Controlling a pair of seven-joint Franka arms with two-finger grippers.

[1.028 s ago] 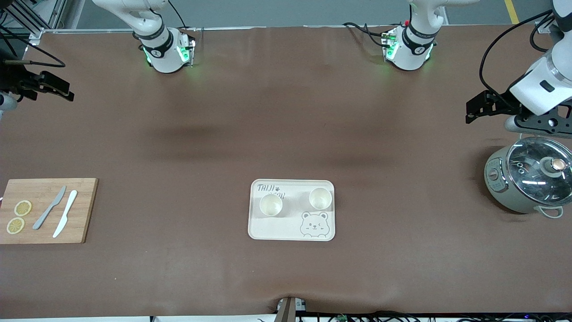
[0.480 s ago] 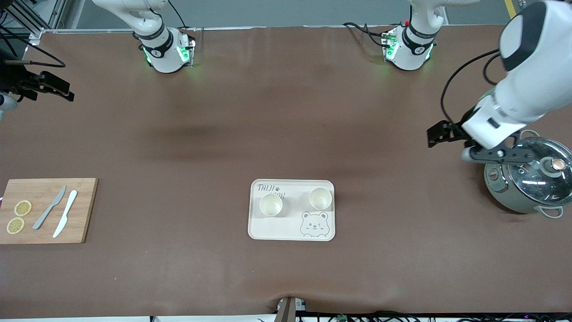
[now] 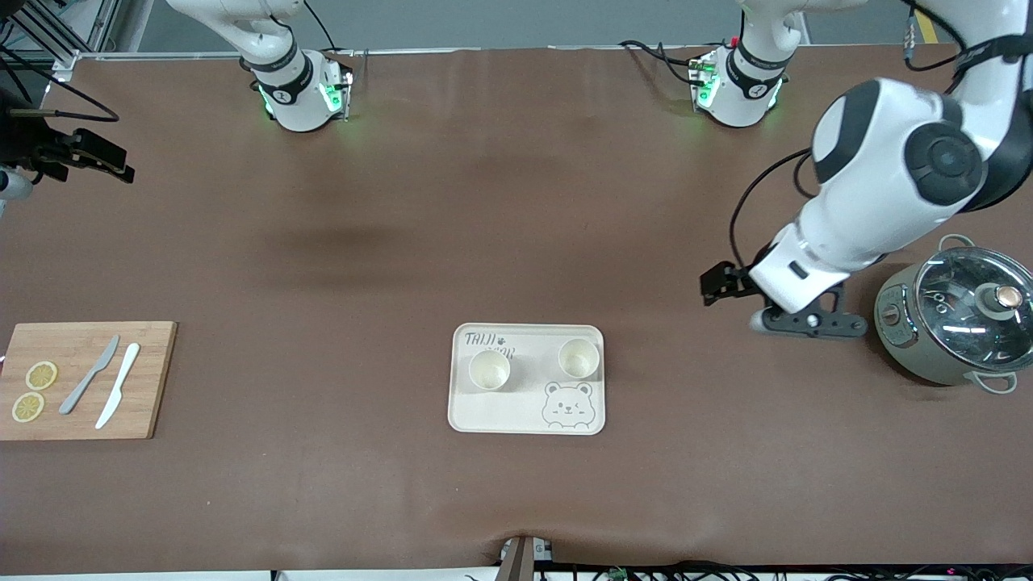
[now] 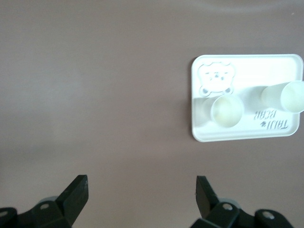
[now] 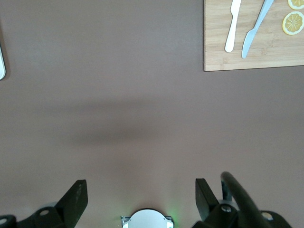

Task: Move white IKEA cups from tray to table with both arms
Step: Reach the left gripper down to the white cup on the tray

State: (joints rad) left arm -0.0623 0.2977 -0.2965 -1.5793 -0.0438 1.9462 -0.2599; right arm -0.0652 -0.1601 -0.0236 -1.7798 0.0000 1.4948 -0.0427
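Two white IKEA cups stand upright on the cream bear-printed tray [image 3: 524, 415], one [image 3: 489, 370] toward the right arm's end, the other [image 3: 579, 358] toward the left arm's end. Both show in the left wrist view [image 4: 227, 110] [image 4: 285, 96] on the tray [image 4: 251, 66]. My left gripper [image 3: 807, 325] [image 4: 141, 192] is open and empty over bare table between the tray and the pot. My right gripper [image 3: 14, 182] [image 5: 141, 197] is open and empty, waiting at the right arm's end of the table, over bare table near the cutting board.
A grey-green pot with a glass lid [image 3: 952, 323] stands at the left arm's end, close to my left arm. A wooden cutting board [image 3: 85, 379] [image 5: 251, 52] with two knives and lemon slices lies at the right arm's end.
My left arm has swung from above the pot toward the tray, its gripper now over bare table beside the pot. The right arm, cups and tray have not moved.
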